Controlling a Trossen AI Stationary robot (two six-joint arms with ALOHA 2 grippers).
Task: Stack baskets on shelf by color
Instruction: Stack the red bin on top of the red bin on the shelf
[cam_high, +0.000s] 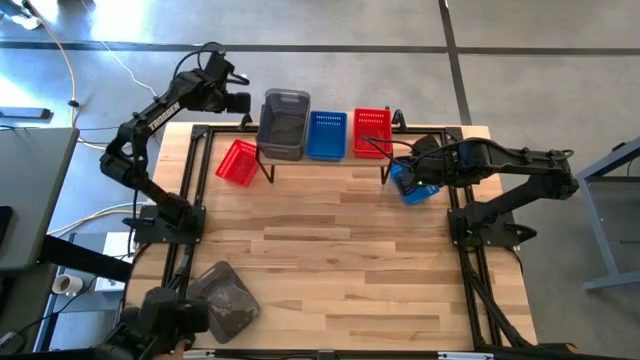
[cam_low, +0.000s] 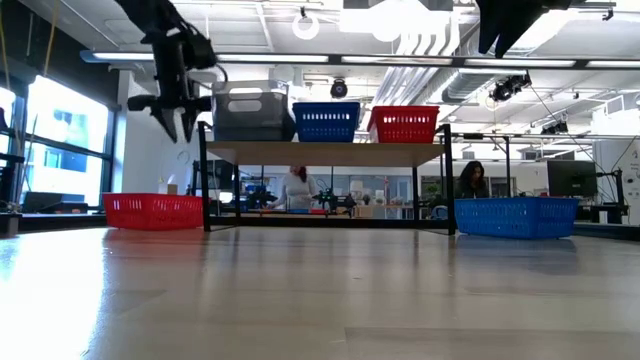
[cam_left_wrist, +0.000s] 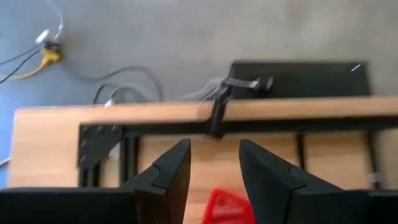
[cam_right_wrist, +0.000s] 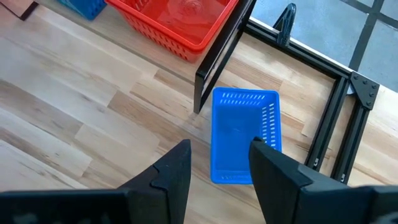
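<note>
High view: big butcher-block tabletop (cam_high: 340, 260), largest thing here, carrying the narrow shelf (cam_high: 330, 160) along its far edge. On the shelf top, left to right: grey basket stack (cam_high: 284, 124), blue basket stack (cam_high: 326, 135), red basket stack (cam_high: 372, 132); how many baskets sit in each stack cannot be told. Down on the table, a loose red basket (cam_high: 238, 162) just beside the shelf's left legs, a loose blue basket (cam_high: 412, 184) just beside its right legs, and a loose grey basket (cam_high: 227, 296) well apart near the front-left corner. Right gripper (cam_right_wrist: 219, 167) hovering over the loose blue basket (cam_right_wrist: 244, 137), fingers spread and empty, lined up roughly over one end of it, apart from the plastic. Left gripper (cam_left_wrist: 213, 163) raised at the shelf's left end close to the grey stack, fingers likewise parted and holding nothing, the loose red basket (cam_left_wrist: 229, 206) peeking in below. Risks, as judged from this layout: a descent slightly off line, landing a fingertip on the thin blue rim, tipping or skidding the light basket against the shelf leg (cam_right_wrist: 217, 59); a lift too shallow, catching the plank edge or knocking the red stack (cam_right_wrist: 171, 22) beside the target; a swing of the left arm brushing the tall grey stack off the plank.
</note>
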